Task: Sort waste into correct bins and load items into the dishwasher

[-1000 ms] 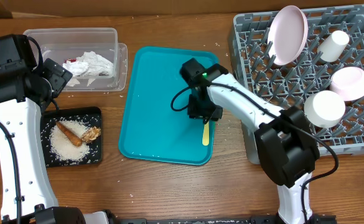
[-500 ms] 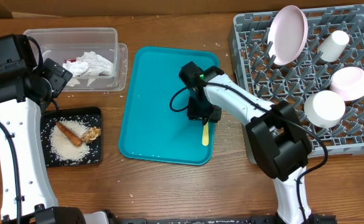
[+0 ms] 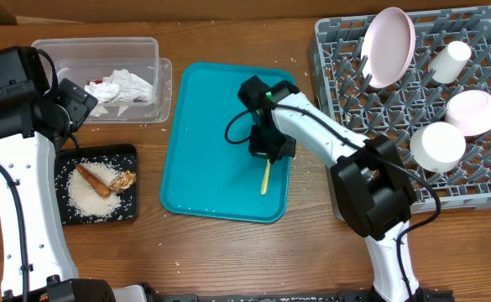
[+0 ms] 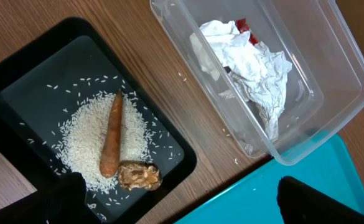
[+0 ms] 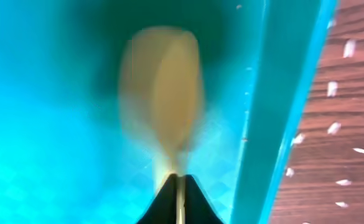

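Observation:
My right gripper (image 3: 267, 155) is shut on the yellow spoon (image 3: 264, 178) over the teal tray (image 3: 203, 143); the right wrist view shows the blurred spoon (image 5: 162, 93) pinched between my fingertips (image 5: 178, 186). The grey dish rack (image 3: 396, 109) holds the pink plate (image 3: 389, 46), white cup (image 3: 451, 60), pink bowl (image 3: 473, 111) and whitish bowl (image 3: 438, 146). The clear tub (image 3: 102, 59) holds the white napkin (image 4: 250, 68) and red wrapper (image 4: 242, 26). The black tray (image 3: 69, 214) holds rice (image 4: 85, 140), the carrot stick (image 4: 111, 143) and brown chunk (image 4: 139, 176). My left gripper (image 4: 182, 202) hangs open above them.
A few rice grains (image 5: 340, 127) lie on the wooden table (image 3: 228, 252) beside the teal tray's right rim. The rack fills the right side. The left arm (image 3: 14, 151) stands along the left edge.
My right gripper has shifted slightly left and up over the teal tray with the spoon, which now hangs tilted. The left arm has not moved.

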You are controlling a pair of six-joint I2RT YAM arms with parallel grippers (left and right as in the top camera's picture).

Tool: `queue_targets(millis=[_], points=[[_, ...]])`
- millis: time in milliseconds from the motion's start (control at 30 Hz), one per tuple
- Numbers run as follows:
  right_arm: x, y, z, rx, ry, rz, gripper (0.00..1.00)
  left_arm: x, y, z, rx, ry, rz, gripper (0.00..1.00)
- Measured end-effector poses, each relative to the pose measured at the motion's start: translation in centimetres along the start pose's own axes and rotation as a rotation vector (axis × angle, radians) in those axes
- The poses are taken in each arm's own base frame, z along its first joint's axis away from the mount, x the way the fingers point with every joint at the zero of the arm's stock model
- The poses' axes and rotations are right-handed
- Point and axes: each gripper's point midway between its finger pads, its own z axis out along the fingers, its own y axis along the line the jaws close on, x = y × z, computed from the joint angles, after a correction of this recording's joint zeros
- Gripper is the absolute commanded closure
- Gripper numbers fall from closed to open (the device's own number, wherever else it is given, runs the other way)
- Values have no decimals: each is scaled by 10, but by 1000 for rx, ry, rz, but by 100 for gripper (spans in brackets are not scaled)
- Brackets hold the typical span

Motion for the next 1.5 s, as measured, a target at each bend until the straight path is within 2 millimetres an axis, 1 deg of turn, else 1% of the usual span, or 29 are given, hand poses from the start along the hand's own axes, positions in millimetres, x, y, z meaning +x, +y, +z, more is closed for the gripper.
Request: queue_targets(millis=[67, 100, 167, 200, 233, 300, 367, 433, 500, 567, 633, 733, 833, 933, 967, 1067, 1133, 1200, 1267, 1367, 1433, 1500], points=[[-5, -2, -10, 6, 5, -4, 96, 0, 0, 0, 0, 0, 0, 0], [-11, -3, -19, -1, -3, -7, 96, 0, 0, 0, -1, 0, 0, 0], [-25, -5, -42, -25, -32, -12, 96, 0, 0, 0, 0, 0, 0, 0], [-36, -7, -57, -46, -59, -12, 96, 0, 0, 0, 0, 0, 0, 0], [-48, -10, -73, -67, -88, -17, 93, 0, 0, 0, -1, 0, 0, 0], [-65, -20, -98, -103, -131, -15, 80, 0, 0, 0, -1, 0, 0, 0], [-76, -30, -119, -145, -157, -21, 72, 0, 0, 0, 0, 0, 0, 0], [-80, -39, -129, -178, -161, -35, 66, 0, 0, 0, 0, 0, 0, 0], [-81, -37, -131, -202, -160, -64, 57, 0, 0, 0, -1, 0, 0, 0], [-80, -27, -126, -221, -166, -119, 49, 0, 0, 0, -1, 0, 0, 0], [-75, -13, -114, -231, -163, -190, 41, 0, 0, 0, 0, 0, 0, 0], [-53, 10, -88, -217, -126, -297, 35, 0, 0, 0, 0, 0, 0, 0], [-30, 30, -57, -201, -96, -385, 32, 0, 0, 0, -1, 0, 0, 0], [-9, 43, -28, -179, -77, -449, 26, 0, 0, 0, 0, 0, 0, 0], [-6, 43, -21, -162, -78, -462, 26, 0, 0, 0, 0, 0, 0, 0], [2, 39, -5, -93, -89, -496, 27, 0, 0, 0, 0, 0, 0, 0], [2, 36, 0, -56, -104, -509, 30, 0, 0, 0, -1, 0, 0, 0], [-2, 37, 1, -41, -130, -514, 32, 0, 0, 0, 0, 0, 0, 0], [-9, 39, 1, -41, -164, -517, 34, 0, 0, 0, 0, 0, 0, 0], [-14, 42, 2, -42, -184, -527, 34, 0, 0, 0, 0, 0, 0, 0], [-14, 42, 7, -37, -181, -532, 38, 0, 0, 0, 0, 0, 0, 0], [-13, 40, 14, -28, -165, -536, 46, 0, 0, 0, 0, 0, 0, 0]])
